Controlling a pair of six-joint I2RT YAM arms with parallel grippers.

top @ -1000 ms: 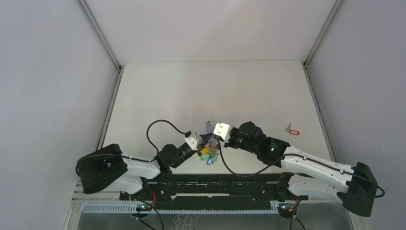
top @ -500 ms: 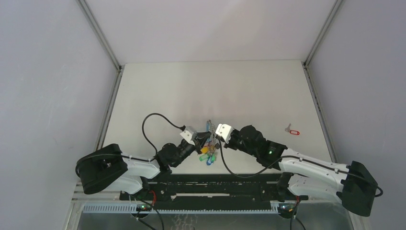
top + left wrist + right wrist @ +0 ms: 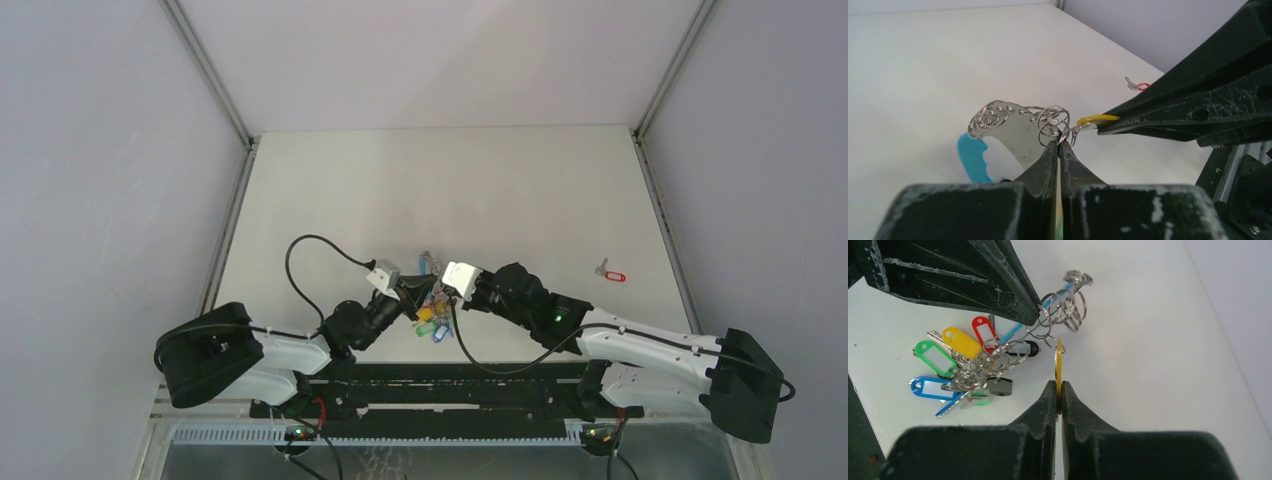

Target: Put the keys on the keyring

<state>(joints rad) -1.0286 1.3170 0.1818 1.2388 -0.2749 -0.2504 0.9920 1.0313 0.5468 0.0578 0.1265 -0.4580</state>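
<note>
My left gripper (image 3: pixel 1058 146) is shut on the keyring (image 3: pixel 1015 127), pinching its grey loop beside the cyan section (image 3: pixel 973 160) and holding it above the table. My right gripper (image 3: pixel 1058 385) is shut on the orange-yellow tag (image 3: pixel 1059 362) of one key. That key's small ring touches the rings bunched on the loop (image 3: pixel 1068 305). Several keys with green, yellow, red and blue tags (image 3: pixel 948 365) hang from the loop. In the top view both grippers meet at the keyring (image 3: pixel 432 300). The red-tagged key (image 3: pixel 608 272) lies alone on the table at the right.
The white table (image 3: pixel 450 190) is walled by grey panels on the left, back and right. The left arm's black cable (image 3: pixel 310 250) loops over the table to the left of the grippers. A black rail (image 3: pixel 440 385) runs along the near edge.
Both grippers have moved a little to the left, carrying the keyring and the yellow-tagged key with them. The left arm's cable loop has shifted left.
</note>
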